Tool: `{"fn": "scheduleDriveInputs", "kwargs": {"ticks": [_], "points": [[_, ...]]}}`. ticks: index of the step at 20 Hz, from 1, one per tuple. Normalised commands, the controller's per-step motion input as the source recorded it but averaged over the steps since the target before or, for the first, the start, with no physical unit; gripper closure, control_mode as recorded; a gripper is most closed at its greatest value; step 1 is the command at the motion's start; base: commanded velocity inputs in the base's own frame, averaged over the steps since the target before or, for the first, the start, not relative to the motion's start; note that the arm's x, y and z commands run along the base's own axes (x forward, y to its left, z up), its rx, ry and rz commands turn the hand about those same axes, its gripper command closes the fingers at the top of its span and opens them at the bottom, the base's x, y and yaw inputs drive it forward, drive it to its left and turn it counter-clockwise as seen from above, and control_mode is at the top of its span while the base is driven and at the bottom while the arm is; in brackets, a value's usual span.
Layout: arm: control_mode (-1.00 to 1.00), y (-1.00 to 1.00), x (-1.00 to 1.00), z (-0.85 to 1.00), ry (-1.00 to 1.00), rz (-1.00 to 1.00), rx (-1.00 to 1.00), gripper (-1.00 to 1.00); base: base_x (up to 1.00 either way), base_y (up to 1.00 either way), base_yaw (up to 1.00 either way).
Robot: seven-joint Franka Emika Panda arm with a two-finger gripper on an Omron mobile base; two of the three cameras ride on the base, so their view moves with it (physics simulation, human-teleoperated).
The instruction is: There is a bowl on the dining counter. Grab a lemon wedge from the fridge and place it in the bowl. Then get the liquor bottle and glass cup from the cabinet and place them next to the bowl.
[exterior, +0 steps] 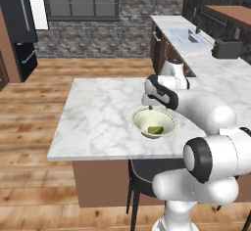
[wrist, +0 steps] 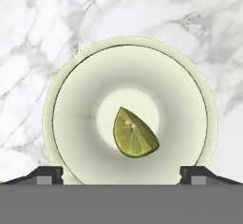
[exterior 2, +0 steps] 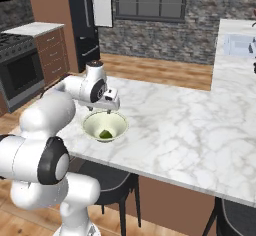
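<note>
With the lemon wedge (wrist: 135,134) lying inside the bowl (wrist: 71,99) on the bench (exterior: 98,112) and the fingers (wrist: 45,174) spread wide and empty above it, the lemon step looks done, so next comes fetching bottle and cup from the cabinet.

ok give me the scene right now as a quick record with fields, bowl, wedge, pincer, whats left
bowl: pale cream-green bowl upright on the dining counter, near its front edge
lemon wedge: lemon wedge lies in the bottom of the bowl, free of the fingers
pincer: pincer open, above the bowl, pointing down into it, holding nothing
fridge: fridge in the background
step done: wedge placed in bowl
steps left: liquor bottle and glass cup not yet beside the bowl
</note>
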Motion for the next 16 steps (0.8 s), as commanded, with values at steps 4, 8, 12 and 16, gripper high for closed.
{"fn": "scheduleDriveInputs", "kwargs": {"ticks": [4, 8, 12, 16], "points": [[-1.0, 0.05, -0.56, 0.81, -0.11, 0.0, 0.07, -1.0, 0.0, 0.0, 0.0], [-1.0, 0.1, -0.67, 0.79, -0.1, 0.0, 0.05, -1.0, 0.0, 0.0, 0.0], [-1.0, 0.15, -0.75, 0.72, -0.11, 0.0, 0.02, -1.0, 0.0, 0.0, 0.0], [-1.0, 0.16, -0.83, 0.64, -0.12, -0.02, 0.02, -1.0, 0.0, 0.0, 0.0]]}}
